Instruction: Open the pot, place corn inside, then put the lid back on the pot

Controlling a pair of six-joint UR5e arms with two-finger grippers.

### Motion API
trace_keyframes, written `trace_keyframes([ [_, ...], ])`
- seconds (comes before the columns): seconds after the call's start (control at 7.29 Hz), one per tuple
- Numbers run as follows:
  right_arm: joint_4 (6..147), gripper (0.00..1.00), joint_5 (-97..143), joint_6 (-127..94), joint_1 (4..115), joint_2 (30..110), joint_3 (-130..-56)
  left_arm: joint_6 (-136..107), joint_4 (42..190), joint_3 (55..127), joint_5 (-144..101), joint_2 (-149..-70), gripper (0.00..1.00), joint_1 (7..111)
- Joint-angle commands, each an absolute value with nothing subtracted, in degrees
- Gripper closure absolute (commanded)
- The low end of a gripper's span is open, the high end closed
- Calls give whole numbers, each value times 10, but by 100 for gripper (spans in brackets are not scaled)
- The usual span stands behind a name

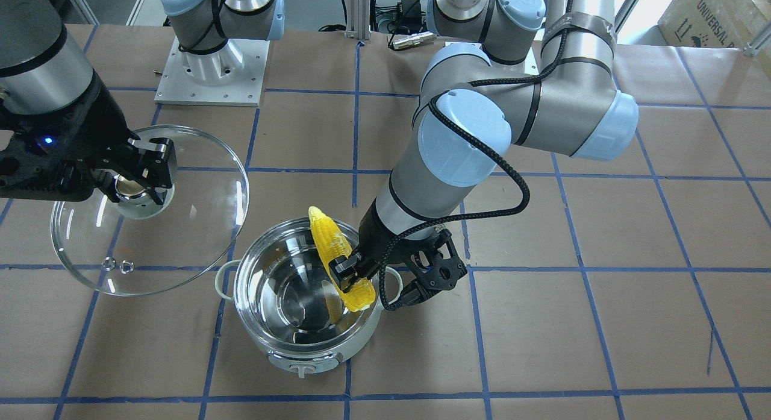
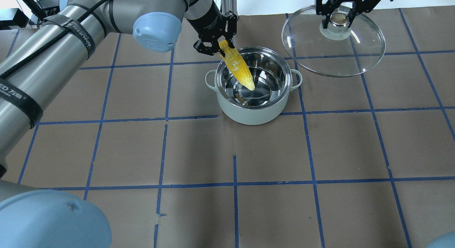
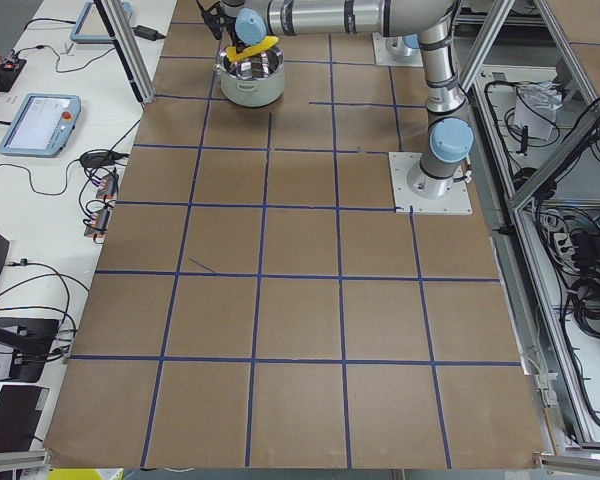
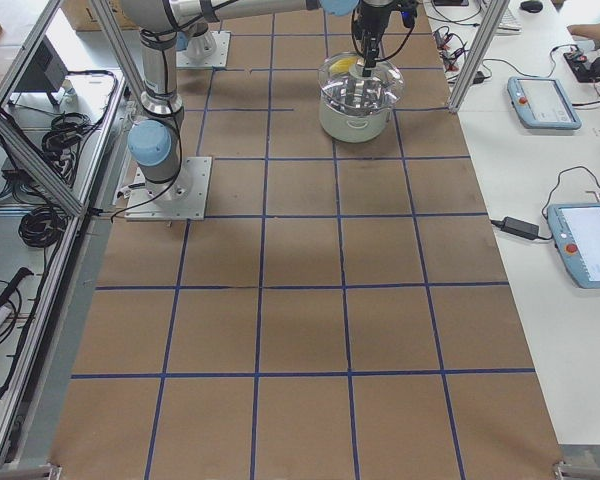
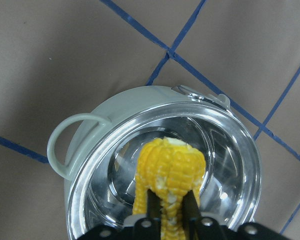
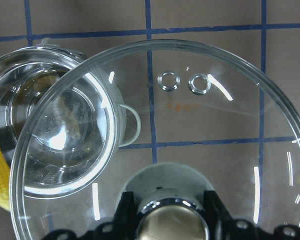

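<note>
Corn point(image 5: 170, 165) fills the bottom of my left wrist cam, so that's the closest thing going. My left gripper point(image 5: 171, 215) is clamped on it near the fat end, and the pointy end slants down over the open pot point(image 2: 249, 114). Far as I can tell it hangs above the steel inside rather than resting on the bottom. Handling guess: it looks stiff and probably light, and the bumpy kernels give the grip something to bite. It tapers though, so the thick end is the sane place to hold; closer to the tip I'd expect it to squirt out. It's shorter than the pot is wide, so I reckon it goes in tip first on a slant, and that shiny bowl looks slick enough that it'll slide or roll once let go. On the other side, my right gripper point(image 2: 338, 16) is closed around the knob point(image 6: 171, 222) of the lid point(image 1: 181, 239), holding it up in the air, tilted, beside the pot and apparently clear of it. It's glass, so fragile, likely slippery and a bit heavy; the knob is really the only place to grab. Headcount: one corn, one pot, one lid, two loop handles point(image 2: 210, 80) on the pot, two vent holes point(image 6: 168, 80) in the glass, two grippers, both busy.
</note>
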State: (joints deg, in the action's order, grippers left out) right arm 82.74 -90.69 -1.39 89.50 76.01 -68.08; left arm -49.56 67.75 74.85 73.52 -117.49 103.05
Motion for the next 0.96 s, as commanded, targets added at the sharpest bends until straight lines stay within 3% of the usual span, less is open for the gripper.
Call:
trace_keyframes([
  [0.0,820,72,-904,-13,899,795,-725,-479,678,764,737,-1171,0,1031],
  [0.27,853,72,-895,-1,893,865,-833,-323,674,842,795,-1134,0,1010],
  [0.69,866,71,-897,-9,901,874,-845,24,680,960,801,-1030,0,845],
  [0.82,891,71,-895,-24,905,867,-845,65,720,961,803,-997,0,804],
])
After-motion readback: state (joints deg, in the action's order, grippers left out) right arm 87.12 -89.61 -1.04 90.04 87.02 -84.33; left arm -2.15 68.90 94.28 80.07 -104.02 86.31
